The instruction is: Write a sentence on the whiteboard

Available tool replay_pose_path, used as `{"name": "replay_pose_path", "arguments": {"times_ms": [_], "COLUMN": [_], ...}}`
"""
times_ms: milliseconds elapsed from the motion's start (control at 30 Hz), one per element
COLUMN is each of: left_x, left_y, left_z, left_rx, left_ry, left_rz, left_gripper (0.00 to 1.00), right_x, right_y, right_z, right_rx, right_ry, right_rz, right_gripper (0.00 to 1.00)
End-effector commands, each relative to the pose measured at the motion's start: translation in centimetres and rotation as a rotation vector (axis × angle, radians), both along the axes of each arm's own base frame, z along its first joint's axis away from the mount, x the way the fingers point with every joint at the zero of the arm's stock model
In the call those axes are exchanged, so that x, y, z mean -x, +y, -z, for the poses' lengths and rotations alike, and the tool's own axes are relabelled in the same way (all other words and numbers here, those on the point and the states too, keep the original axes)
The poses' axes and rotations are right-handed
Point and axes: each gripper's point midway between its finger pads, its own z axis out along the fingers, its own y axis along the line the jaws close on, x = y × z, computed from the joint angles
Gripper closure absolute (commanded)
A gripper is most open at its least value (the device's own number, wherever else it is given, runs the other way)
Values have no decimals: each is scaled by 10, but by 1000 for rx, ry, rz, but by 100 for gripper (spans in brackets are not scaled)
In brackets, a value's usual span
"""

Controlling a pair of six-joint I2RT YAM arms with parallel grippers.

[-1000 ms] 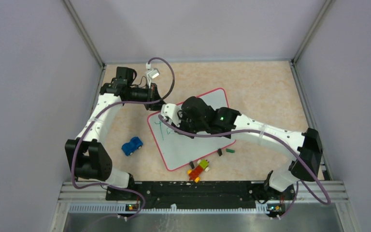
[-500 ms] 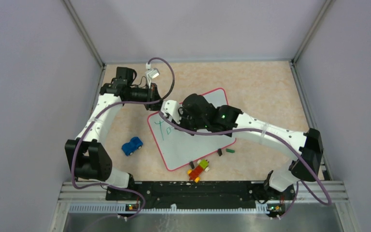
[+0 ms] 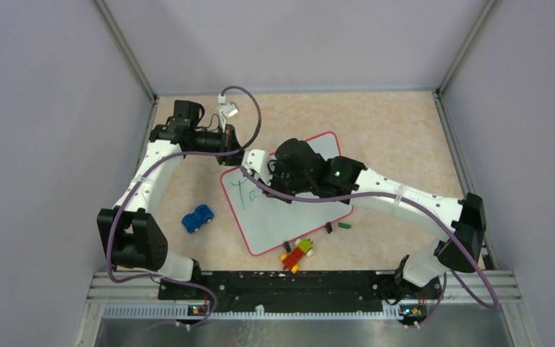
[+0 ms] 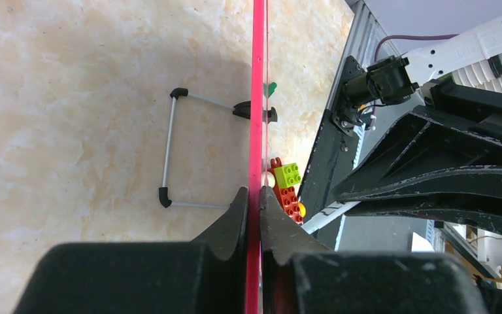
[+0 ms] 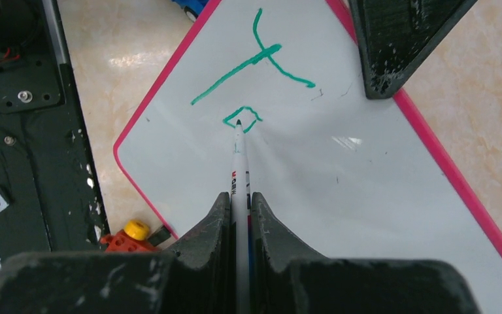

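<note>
Lettering under way on the second letter.
One whiteboard (image 3: 296,217) lay angled mid-tabletop, rim pinched by the left tool (image 4: 253,193); one marker (image 5: 238,163) was clamped in the right tool (image 5: 238,196), tip on the sentence (image 5: 261,57). Light, even pressure on a steadied board was judged best. Counted: two letters, one toy car (image 3: 198,217).

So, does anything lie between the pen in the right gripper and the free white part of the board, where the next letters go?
Nothing visible does. The thin white marker pen in the right gripper has its tip at the green letters, and the large white red-rimmed whiteboard beside them is bare.
</note>
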Motion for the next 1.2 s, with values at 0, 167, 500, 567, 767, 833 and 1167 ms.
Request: {"name": "replay_pose_path", "arguments": {"times_ms": [0,167,500,567,767,833,1167], "left_x": [9,10,10,10,10,10,10], "left_y": [-2,-1,-2,-2,-2,-2,-1], "left_z": [-3,-2,-3,-2,0,0,0], "left_rx": [-1,-2,0,-1,0,0,-3], "left_ry": [4,5,2,3,7,8,4], "left_rz": [5,4,5,5,6,6,6], "left_gripper": [100,100,100,100,100,100,100], "right_x": [9,-1,-26,-28,-31,-31,-23], "right_y": [-11,-20,-25,-25,-15,-12,1], "right_z": [-19,-9,-11,-13,-17,-18,-13], "right_rx": [-47,-19,-24,-32,-52,-58,-54], "right_ry": [-17,-24,-51,-54,-51,-49,-34], "right_rz": [-24,28,135,142,135,126,86], "right_gripper": [100,100,100,100,100,100,100]}}
